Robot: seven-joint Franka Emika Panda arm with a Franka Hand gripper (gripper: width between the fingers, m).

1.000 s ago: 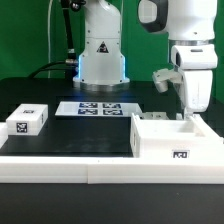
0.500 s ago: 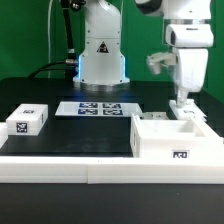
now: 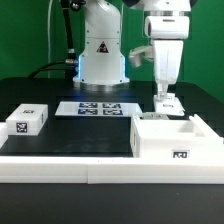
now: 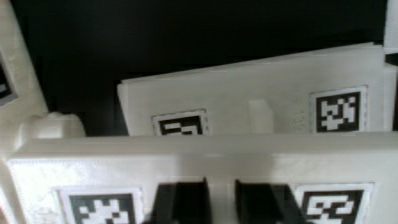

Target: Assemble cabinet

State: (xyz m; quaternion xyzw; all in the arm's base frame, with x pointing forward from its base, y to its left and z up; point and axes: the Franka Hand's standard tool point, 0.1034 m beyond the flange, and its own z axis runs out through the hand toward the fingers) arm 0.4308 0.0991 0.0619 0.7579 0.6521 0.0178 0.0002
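The cabinet (image 3: 176,140) is a large white open box with a marker tag on its front, at the front of the exterior view's right. My gripper (image 3: 165,97) hangs just behind and above it, shut on a small white tagged part (image 3: 169,105) held off the table. In the wrist view the two dark fingers (image 4: 180,200) grip the middle of that part (image 4: 98,170), which has a tag on each side of my gripper (image 4: 221,198). Under it a white tagged surface (image 4: 249,95) lies on the black table; I cannot tell which piece it is.
A small white tagged block (image 3: 27,122) sits at the exterior view's left. The marker board (image 3: 97,108) lies flat in front of the white robot base (image 3: 100,55). A white ledge (image 3: 60,165) runs along the table's front edge.
My gripper has moved up and toward the exterior view's left, from the cabinet's far right corner to above its back edge, carrying the small white part.
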